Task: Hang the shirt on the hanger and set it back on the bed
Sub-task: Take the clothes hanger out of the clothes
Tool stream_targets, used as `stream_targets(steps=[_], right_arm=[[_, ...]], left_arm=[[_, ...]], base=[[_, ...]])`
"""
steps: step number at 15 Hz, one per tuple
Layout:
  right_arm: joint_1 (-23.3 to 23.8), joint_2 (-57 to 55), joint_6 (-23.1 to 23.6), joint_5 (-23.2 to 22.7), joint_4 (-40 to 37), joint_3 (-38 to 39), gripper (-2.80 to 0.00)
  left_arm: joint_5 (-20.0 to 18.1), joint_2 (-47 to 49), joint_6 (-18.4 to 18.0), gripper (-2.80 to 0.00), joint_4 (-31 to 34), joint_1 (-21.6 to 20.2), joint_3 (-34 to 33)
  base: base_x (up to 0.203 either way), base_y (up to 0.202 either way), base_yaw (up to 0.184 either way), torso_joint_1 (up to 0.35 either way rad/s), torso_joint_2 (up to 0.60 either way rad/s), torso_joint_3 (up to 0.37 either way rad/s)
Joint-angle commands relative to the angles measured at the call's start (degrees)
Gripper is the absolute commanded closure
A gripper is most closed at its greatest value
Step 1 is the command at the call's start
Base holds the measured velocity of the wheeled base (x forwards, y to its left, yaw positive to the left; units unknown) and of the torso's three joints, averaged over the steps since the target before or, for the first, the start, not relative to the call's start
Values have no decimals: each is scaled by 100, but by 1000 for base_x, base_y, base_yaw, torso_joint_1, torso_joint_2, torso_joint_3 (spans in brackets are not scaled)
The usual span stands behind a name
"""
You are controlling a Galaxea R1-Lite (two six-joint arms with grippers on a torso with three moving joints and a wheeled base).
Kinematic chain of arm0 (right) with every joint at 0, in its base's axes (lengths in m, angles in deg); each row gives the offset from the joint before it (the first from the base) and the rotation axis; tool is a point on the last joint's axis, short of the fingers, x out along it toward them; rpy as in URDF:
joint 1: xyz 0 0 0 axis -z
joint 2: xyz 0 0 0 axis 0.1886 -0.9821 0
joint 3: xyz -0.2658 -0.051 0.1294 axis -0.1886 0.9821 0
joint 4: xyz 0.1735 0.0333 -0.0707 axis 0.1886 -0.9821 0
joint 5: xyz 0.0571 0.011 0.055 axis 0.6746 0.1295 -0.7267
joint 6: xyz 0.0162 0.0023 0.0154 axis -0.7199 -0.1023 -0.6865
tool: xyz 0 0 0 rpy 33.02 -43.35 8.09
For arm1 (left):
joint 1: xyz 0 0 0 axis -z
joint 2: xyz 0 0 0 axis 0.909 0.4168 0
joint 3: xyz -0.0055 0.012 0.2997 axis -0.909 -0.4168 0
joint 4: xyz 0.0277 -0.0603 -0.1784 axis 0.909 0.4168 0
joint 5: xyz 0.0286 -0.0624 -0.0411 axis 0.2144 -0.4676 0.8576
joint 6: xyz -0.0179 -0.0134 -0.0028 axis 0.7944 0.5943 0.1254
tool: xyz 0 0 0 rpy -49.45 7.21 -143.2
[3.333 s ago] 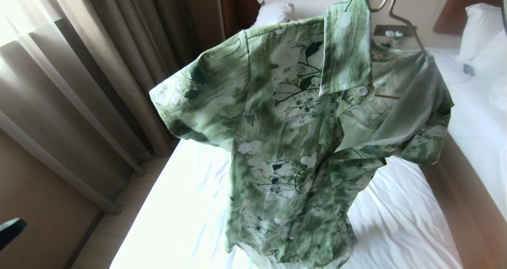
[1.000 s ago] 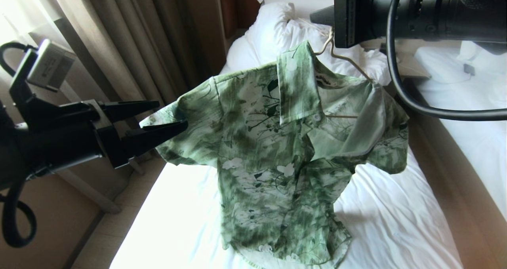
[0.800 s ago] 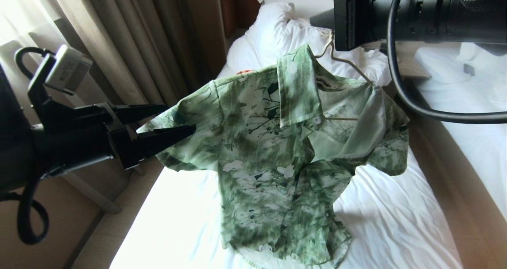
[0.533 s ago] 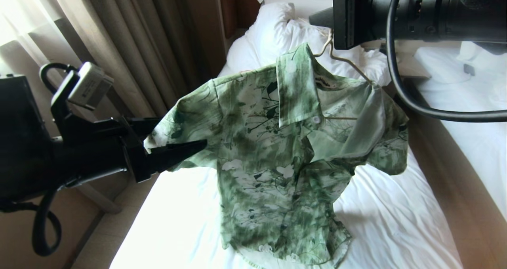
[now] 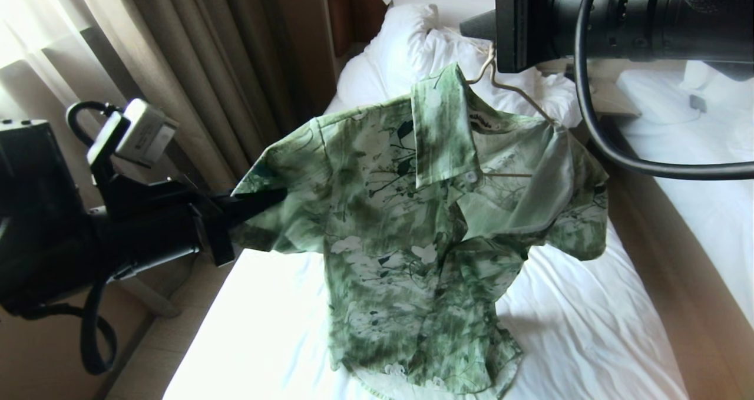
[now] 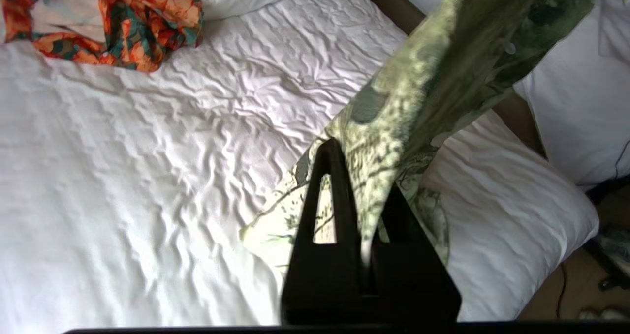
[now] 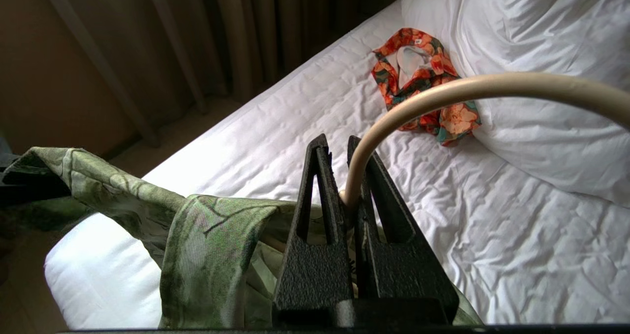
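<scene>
Bed (image 5: 589,341) fills the middle of the room, its white sheet wrinkled all over, with white pillows (image 5: 412,40) heaped against a dark wooden headboard (image 5: 365,11). Heavy beige curtains (image 5: 194,70) hang along the window side, and a second white bed (image 5: 707,170) lies across a narrow gap on the other side.

Above the sheet hangs the shirt (image 5: 412,229), green with white flowers, draped over the hanger (image 5: 506,85), its hem touching the bed near the foot. The right tool (image 7: 342,176) is pinched tight on the cream wire of the hanger just under the hook, holding the whole thing up. The left tool (image 5: 259,202) comes in from the curtain side and is clamped onto the edge of the near sleeve; in the left wrist view the cloth runs up to the top right from between the closed fingers (image 6: 330,196).

An orange-and-green patterned garment (image 7: 423,83) lies crumpled on the sheet beside the pillows. From the head view it is hidden behind the shirt. The right arm's black body and cable (image 5: 595,123) cross the top corner and cover the hook of the hanger and part of the far bed.
</scene>
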Motion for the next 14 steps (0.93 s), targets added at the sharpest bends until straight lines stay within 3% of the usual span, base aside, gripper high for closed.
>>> stream_targets(steps=[1, 4, 14], right_arm=[[5, 17, 12, 15, -7, 0, 0], [41, 26, 21, 24, -7, 0, 0], [112, 83, 43, 33, -14, -22, 0]], left_arm=[[217, -238, 219, 0, -6, -12, -99], [397, -707, 854, 0, 27, -289, -238], [388, -1143, 931, 0, -16, -601, -1244]], base=[[0, 0, 0, 0, 0, 0], [0, 0, 0, 0, 0, 0], [0, 0, 0, 0, 0, 0]])
